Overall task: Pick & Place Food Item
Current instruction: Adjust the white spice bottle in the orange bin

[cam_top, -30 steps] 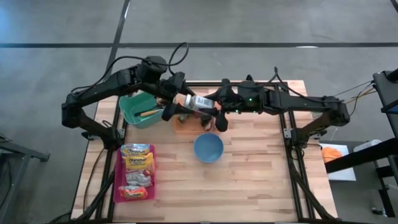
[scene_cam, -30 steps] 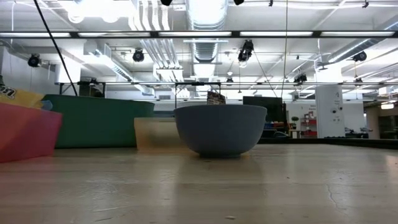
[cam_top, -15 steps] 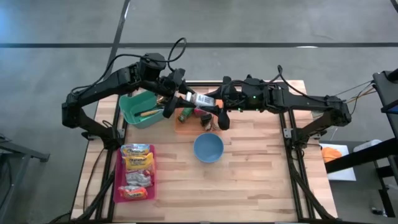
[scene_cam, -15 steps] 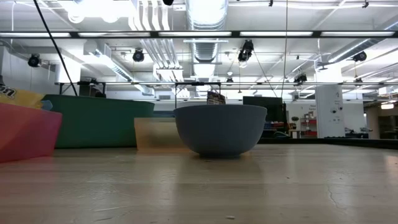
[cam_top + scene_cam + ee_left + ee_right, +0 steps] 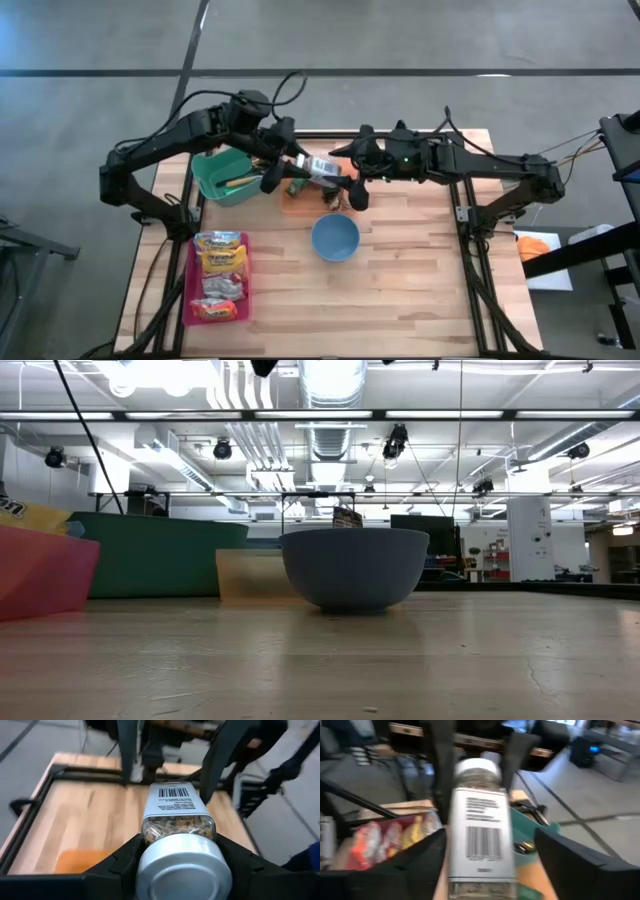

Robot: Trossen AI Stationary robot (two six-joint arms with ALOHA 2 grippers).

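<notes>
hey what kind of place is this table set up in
Most likely a robotics lab or workshop in a large industrial hall: exposed ceiling ducts and strip lights overhead, bare concrete floor around the wooden table, and two arms passing a spice jar above it.

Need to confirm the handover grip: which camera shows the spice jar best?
The left wrist view: the spice jar fills the frame, its silver cap clamped in the left hand. The right wrist view shows its barcode label, blurred; the high view shows it small between both hands; the low view misses it.

A clear spice jar (image 5: 318, 166) with a silver cap and white barcode label lies horizontal in mid-air. It hangs above the table's far middle.
</notes>
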